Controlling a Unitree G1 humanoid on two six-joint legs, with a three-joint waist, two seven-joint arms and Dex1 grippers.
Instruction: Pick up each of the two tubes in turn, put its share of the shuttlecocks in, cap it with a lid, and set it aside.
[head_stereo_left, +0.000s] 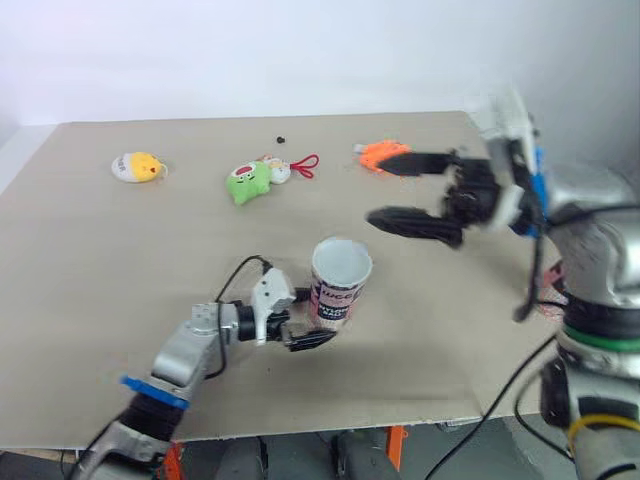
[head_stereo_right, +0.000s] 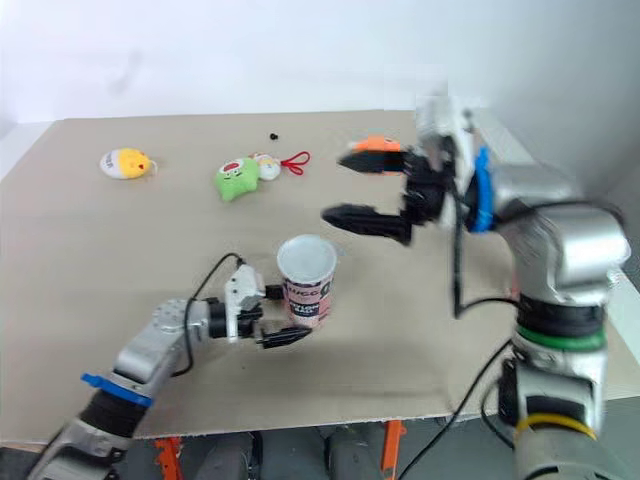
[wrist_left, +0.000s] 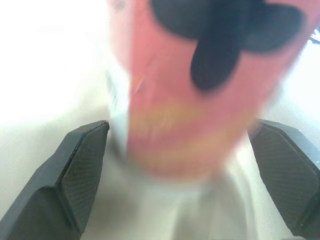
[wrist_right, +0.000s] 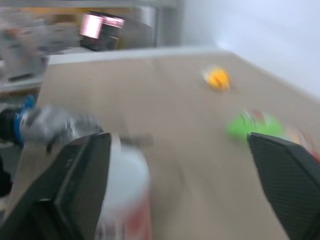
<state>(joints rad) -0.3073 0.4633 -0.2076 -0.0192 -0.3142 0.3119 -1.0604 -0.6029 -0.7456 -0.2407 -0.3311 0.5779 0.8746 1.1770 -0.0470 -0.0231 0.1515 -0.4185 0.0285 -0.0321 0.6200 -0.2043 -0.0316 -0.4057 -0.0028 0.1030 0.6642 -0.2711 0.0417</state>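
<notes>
The tube (head_stereo_left: 340, 280) stands upright near the front of the surface (head_stereo_left: 100, 300), its white-capped end up, with a pink and black label. The left pincer (head_stereo_left: 305, 325) sits low at its base, released – one finger on each side. The right pincer (head_stereo_left: 385, 190) hangs above the surface, spread wide and holding nothing. Farther back lie a green plush toy (head_stereo_left: 248, 182), a yellow one (head_stereo_left: 137, 166) and something orange (head_stereo_left: 380, 153).
</notes>
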